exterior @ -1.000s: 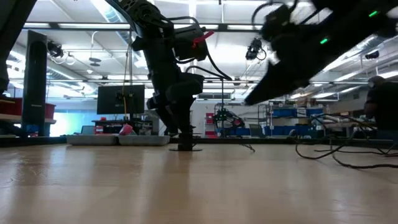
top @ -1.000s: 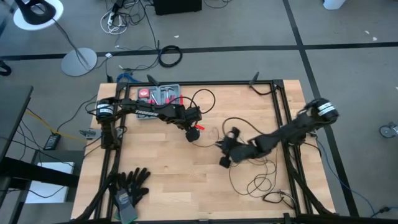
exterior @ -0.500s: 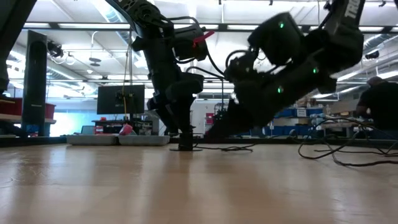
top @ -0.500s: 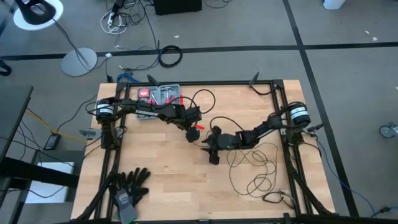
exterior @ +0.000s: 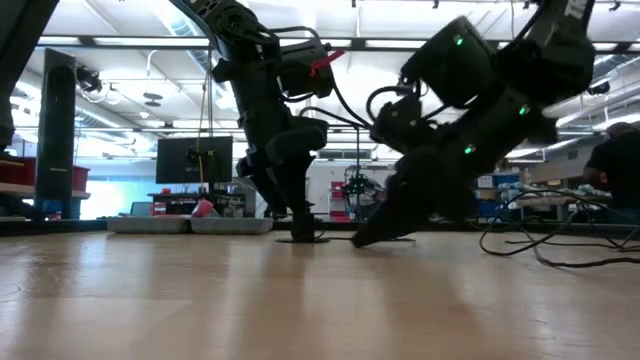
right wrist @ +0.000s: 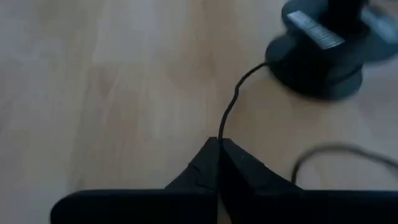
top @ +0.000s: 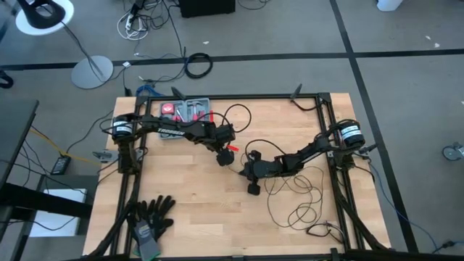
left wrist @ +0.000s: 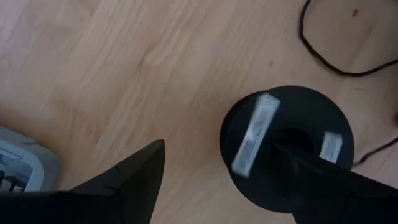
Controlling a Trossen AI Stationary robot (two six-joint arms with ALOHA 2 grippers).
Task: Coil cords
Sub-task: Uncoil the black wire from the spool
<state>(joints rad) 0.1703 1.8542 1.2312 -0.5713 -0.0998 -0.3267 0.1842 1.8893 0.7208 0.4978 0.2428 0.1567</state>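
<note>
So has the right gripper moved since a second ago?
Yes. In the high view the right gripper has swung from farther right toward the left gripper, ending beside it, shut on the cord near the disc.

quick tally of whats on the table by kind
thin black cord with round black puck-like disc: 1
grey tray of tools: 1
black gloves: 2
short black cable with plug: 1
total: 5

The wooden table (top: 196, 206) carries loose black cord (top: 293, 199), gloves (top: 151, 217) and a grey tray (top: 187, 110).
</note>
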